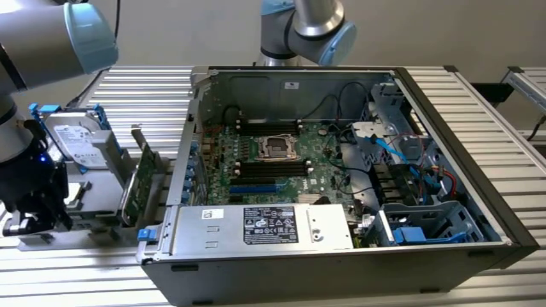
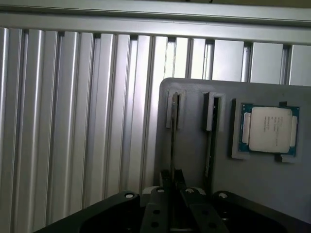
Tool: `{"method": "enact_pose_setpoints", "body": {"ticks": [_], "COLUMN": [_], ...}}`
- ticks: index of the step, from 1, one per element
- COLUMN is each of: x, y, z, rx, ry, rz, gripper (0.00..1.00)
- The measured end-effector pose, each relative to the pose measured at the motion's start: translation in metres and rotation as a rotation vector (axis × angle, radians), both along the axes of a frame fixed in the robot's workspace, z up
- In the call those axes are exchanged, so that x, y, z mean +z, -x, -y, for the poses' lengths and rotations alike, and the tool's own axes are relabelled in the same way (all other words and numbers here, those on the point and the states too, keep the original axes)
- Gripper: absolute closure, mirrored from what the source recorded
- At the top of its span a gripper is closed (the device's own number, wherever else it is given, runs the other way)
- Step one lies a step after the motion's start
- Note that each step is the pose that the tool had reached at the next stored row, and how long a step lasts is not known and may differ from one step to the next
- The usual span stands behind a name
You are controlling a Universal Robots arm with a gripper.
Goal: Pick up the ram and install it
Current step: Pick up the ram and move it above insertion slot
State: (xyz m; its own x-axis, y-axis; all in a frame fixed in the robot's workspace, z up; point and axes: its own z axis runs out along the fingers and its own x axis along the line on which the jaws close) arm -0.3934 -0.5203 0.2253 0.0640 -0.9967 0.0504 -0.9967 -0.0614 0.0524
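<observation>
- The tool [image 2: 172, 177] hangs low over a grey holder plate [image 2: 252, 184] at one end of the table [image 2: 73, 121]. Its fingers are pressed nearly together, pinching the ram [image 2: 173, 136].
- The ram hangs on edge just above a narrow slot of the plate and shows as a thin dark line running straight out from between the fingers.
- Just beside it, in the neighbouring slot, stands a second thin stick [image 2: 210, 141]. Past that a processor chip [image 2: 269, 128] lies flat in its own recess.
- The table is made of ribbed aluminium slats, bare and shiny around the plate.
- In the exterior view the tool [image 1: 34, 220] is down at the holder. A silver hard drive [image 1: 77, 137] with blue rails stands close behind it, and a green expansion card [image 1: 140, 182] stands upright on the exterior view's right of it.
- Further to that side, well apart from the tool, an open computer case [image 1: 341, 281] lies on the table. Its motherboard [image 1: 273, 166] is exposed and a power supply [image 1: 256, 224] sits along the near wall.
- A plain pale wall [image 1: 188, 32] closes the room behind the table.
</observation>
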Motion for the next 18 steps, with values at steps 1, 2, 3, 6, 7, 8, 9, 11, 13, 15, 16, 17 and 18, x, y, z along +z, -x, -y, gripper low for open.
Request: {"method": "enact_pose_setpoints", "body": {"ticks": [1, 2, 3, 6, 7, 8, 9, 11, 13, 15, 16, 17, 18], "x": [0.0041, 0.0084, 0.0128, 0.0251, 0.0294, 0.034, 0.0385, 0.0474, 0.0564, 0.0655, 0.0703, 0.0748, 0.0794], "y": [-0.001, -0.002, -0.003, -0.009, -0.01, -0.012, -0.013, -0.016, -0.02, -0.024, -0.027, -0.029, -0.032], "z": [0.0, 0.0, 0.0, -0.0005, -0.0011, -0.0016, -0.0023, -0.0033, -0.0044, -0.0056, -0.0063, -0.0068, -0.0071], "rx": [0.0, 0.0, 0.0, 0.0, 0.0, 0.0, 0.0, 0.0, 0.0, 0.0, 0.0, 0.0, 0.0], "ry": [0.0, 0.0, 0.0, -0.0001, 0.0, 0.0001, 0.0001, 0.0, 0.0, -0.0001, -0.0001, 0.0, 0.0], "rz": [-0.0003, -0.0016, -0.0029, -0.0064, -0.007, -0.0075, -0.0077, -0.0078, -0.008, -0.008, -0.0082, -0.0084, -0.0084], "gripper": [0.86, 0.86, 0.86, 0.86, 0.86, 0.86, 0.86, 0.86, 0.86, 0.86, 0.86, 0.86, 0.86]}}
